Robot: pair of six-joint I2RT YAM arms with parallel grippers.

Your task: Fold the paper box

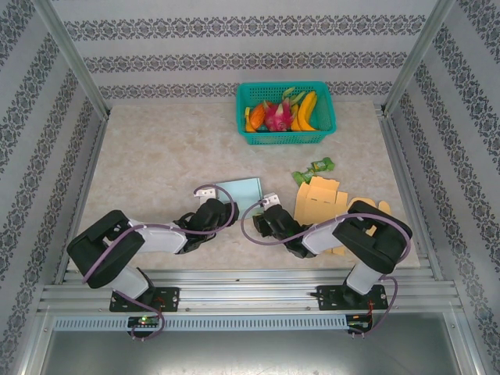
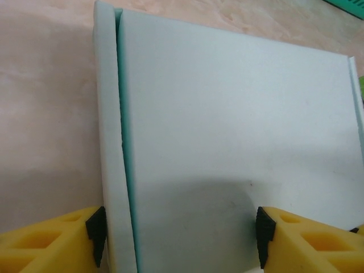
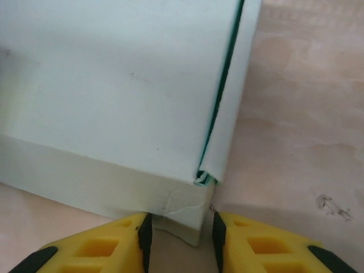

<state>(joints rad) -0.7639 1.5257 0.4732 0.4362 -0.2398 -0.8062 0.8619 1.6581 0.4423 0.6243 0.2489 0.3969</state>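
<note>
Box: smooth pale paper, flat rectangle, lay just ahead.
Left tool: released, stood wide astride its edge.
Right tool: narrowly flanked the creased corner; grasp impossible to tell.
Counter: marbled beige.

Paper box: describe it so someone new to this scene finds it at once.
On the marble-look table, look below and to the left of the green fruit basket, toward the near edge. The paper box lies flat there, pale blue, unlike the tan cardboard on its right.

Paper box cut off right, bottom in left wrist view; top, left in right wrist view; green item too small to identify; tan cardboard partly behind right arm
</note>
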